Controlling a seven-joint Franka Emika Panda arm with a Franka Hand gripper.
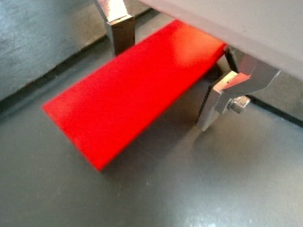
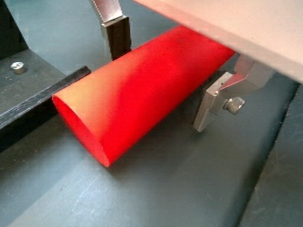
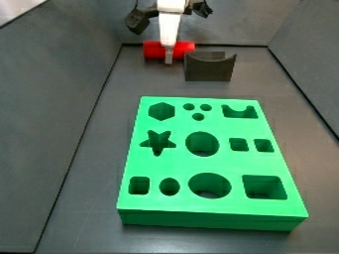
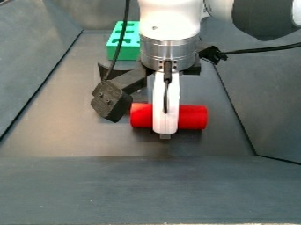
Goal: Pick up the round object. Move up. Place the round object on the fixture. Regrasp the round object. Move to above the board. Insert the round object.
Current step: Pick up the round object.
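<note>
Item count: one smooth red cylinder peg [image 4: 168, 116], one dark notched fixture block [image 3: 208, 65], one green slab board [image 3: 209, 160], one two-finger gripper [image 4: 166, 130] at the peg.

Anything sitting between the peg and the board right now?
Yes. In a side view the fixture stands between the peg, lying between the end effector's jaws, and the board.

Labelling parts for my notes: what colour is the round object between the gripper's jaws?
Bright red; the round object between the gripper jaws shows best in a wrist view.

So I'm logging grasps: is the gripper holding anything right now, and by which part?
The gripper straddles the red round object around its middle, jaws at its curved sides, near the fixture. Whether they actually clamp it cannot be told.
</note>
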